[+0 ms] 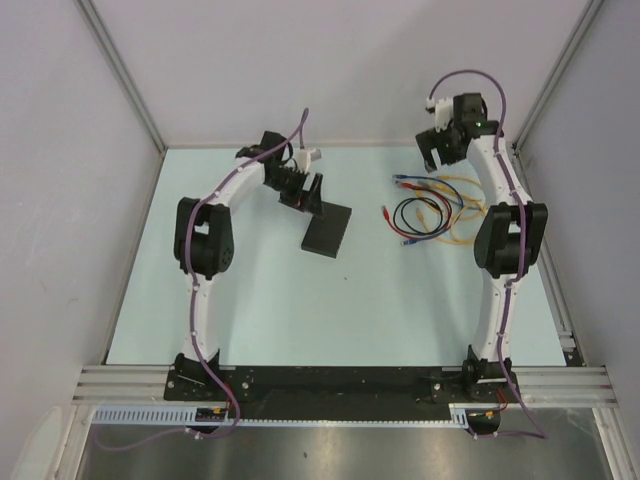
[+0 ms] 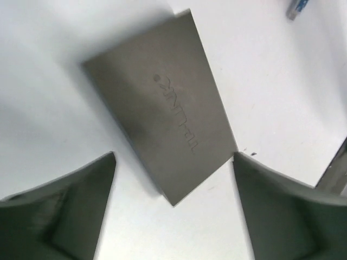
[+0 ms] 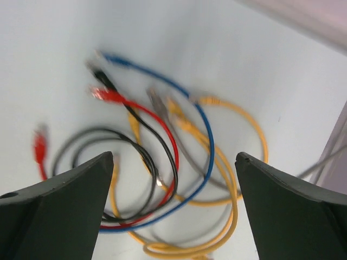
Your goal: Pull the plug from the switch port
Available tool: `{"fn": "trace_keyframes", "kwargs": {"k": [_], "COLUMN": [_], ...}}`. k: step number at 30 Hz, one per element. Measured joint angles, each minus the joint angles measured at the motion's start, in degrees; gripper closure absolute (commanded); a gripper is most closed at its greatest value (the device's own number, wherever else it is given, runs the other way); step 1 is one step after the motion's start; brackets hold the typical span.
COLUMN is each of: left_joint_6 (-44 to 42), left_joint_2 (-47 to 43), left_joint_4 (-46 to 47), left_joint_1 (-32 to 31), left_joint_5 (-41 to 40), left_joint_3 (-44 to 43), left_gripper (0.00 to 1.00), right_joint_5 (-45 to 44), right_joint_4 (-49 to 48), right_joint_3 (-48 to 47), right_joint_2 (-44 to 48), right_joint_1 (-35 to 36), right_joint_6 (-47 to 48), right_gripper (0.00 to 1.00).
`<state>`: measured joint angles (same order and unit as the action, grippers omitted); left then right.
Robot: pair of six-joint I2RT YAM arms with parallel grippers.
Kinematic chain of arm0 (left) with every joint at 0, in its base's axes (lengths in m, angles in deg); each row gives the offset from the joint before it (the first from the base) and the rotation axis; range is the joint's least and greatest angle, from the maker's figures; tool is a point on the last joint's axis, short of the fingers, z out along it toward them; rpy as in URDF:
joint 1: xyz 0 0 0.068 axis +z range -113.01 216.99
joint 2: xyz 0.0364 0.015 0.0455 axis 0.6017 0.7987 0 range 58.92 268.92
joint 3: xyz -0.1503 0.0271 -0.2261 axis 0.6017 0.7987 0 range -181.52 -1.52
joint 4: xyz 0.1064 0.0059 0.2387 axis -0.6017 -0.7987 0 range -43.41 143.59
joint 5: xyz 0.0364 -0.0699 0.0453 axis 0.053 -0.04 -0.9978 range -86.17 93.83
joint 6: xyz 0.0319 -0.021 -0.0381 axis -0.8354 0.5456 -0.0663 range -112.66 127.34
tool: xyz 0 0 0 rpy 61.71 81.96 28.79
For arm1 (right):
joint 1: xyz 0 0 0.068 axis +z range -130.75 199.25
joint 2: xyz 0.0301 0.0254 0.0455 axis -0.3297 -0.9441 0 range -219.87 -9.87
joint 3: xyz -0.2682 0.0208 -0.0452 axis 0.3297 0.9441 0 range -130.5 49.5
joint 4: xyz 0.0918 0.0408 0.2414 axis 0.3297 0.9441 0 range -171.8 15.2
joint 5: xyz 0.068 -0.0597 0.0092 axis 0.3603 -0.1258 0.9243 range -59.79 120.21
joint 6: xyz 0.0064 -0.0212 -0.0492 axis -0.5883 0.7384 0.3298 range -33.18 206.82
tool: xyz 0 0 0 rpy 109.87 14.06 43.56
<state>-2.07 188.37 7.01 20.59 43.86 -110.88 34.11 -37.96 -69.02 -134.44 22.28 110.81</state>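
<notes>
The switch (image 1: 327, 232) is a flat matte-black box lying on the pale table left of centre. In the left wrist view its top face (image 2: 162, 108) shows faint lettering; its ports are not visible, and I see no cable plugged into it. My left gripper (image 1: 308, 193) hovers over the switch's far end, open and empty (image 2: 173, 157), with one near corner of the box between its fingers. My right gripper (image 1: 433, 150) is open and empty (image 3: 173, 157) above a loose tangle of patch cables (image 1: 432, 210), which are red, black, blue, yellow and grey (image 3: 179, 162).
White walls with aluminium posts close in the table at the back and both sides. A blue plug tip (image 2: 295, 8) lies to the right of the switch. An aluminium rail (image 1: 330, 382) runs along the near edge at the arm bases.
</notes>
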Motion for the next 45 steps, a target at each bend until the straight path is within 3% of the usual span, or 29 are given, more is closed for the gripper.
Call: {"fn": "trace_keyframes", "kwargs": {"k": [5, 10, 12, 17, 25, 36, 45], "left_joint_6": [-0.96, -5.01, -8.5, -13.14, -0.7, 8.81, 10.47], "left_joint_2": [0.17, -0.61, -2.95, -11.5, -18.08, -19.08, -18.78], "left_joint_4": [-7.04, -9.29, -7.67, 2.93, 15.85, 19.02, 19.08], "left_joint_1": [1.4, 3.19, 3.65, 4.83, 10.05, 11.43, 11.39], "left_joint_5": [-5.03, -11.91, -17.27, -30.97, -42.56, -41.11, -39.82], "left_joint_3": [-15.74, -28.44, -27.08, -13.84, -9.99, -8.76, -3.85], "left_gripper": [0.0, 0.0, 0.01, 0.0, 0.0, 0.0, 0.0], "right_joint_5": [2.64, 2.58, 2.29, -0.17, -1.62, -6.56, -7.76], "right_joint_4": [6.62, 9.03, 10.19, 10.82, 4.48, -2.69, -3.63], "right_joint_3": [-20.44, -21.9, -21.33, -21.55, -23.12, -8.59, -7.17], "right_joint_2": [-5.81, -6.16, -6.19, -6.19, -4.44, 6.38, 7.04], "right_joint_1": [2.14, 4.92, 5.95, 7.17, 6.12, 1.55, 2.86], "right_joint_6": [-7.37, -12.9, -14.56, -16.37, -19.69, -23.91, -23.98], "right_gripper": [0.0, 0.0, 0.0, 0.0, 0.0, 0.0, 0.0]}}
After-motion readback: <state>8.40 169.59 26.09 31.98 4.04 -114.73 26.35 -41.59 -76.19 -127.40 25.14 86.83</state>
